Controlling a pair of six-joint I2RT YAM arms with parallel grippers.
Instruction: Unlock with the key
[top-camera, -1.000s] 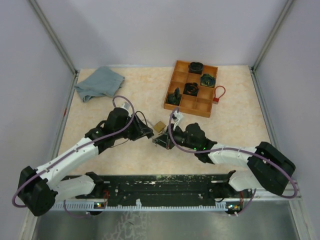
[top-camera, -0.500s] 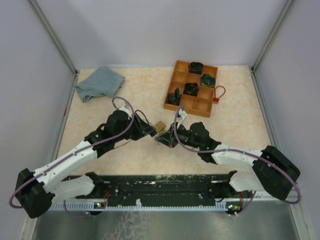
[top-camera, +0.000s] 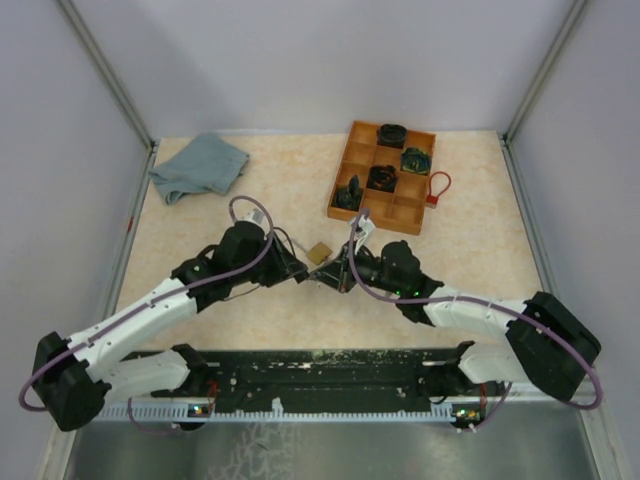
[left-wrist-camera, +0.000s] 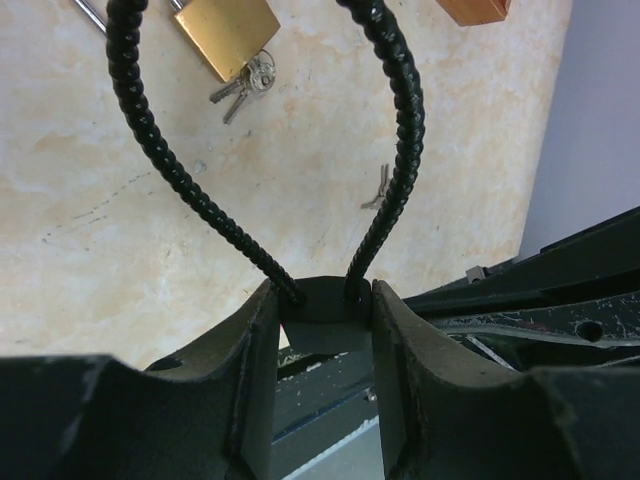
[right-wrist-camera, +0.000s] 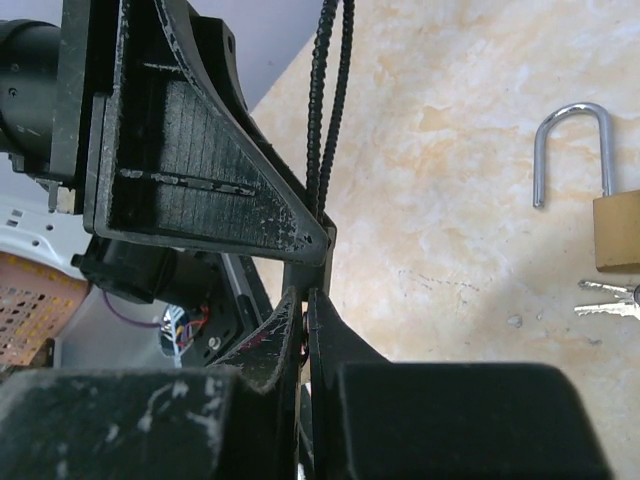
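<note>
Whatever sits between the pressed-together fingers of the right hand is hidden. A key may be pinched there, but the other arm's big dark finger crowds the view. The left hand is clamped on the dark body of the black ribbed cable lock at mid-table, with its loop cut off at twelve o'clock. One brass padlock lies there too, its shackle open, with a small bunch of silver keys touching it. One loose key lies beside the cable. From overhead the beige table carries three more things:
- one orange compartment tray at one o'clock, holding four dark items
- one red loop just beside the tray
- one grey-blue cloth at ten o'clock
</note>
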